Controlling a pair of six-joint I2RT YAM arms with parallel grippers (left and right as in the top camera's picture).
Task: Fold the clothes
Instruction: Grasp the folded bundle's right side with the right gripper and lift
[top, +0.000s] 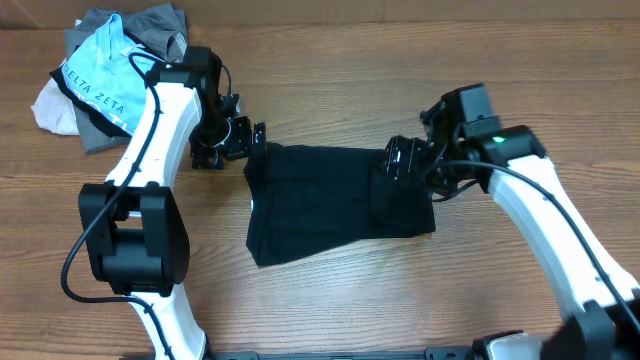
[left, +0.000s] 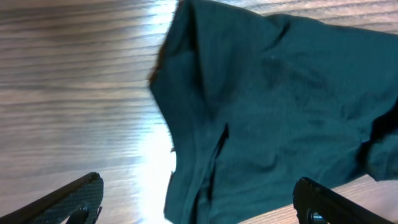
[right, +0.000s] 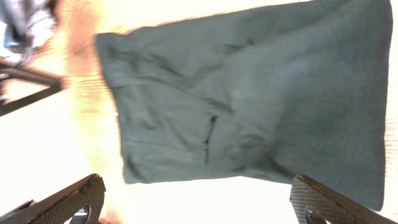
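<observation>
The left hand (top: 240, 140) and right hand (top: 398, 160) are gaping empty beside the mid-frame shirt (top: 335, 200); a one-sided grab could be dragging its folds askew

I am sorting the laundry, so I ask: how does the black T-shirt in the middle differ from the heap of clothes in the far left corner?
The plain black soft T-shirt lies flat in a rough rectangle; the heap of light blue, grey and white garments is crumpled. The T-shirt is one unlettered piece; the heap holds several, one lettered. Both rest on the wooden table.
</observation>
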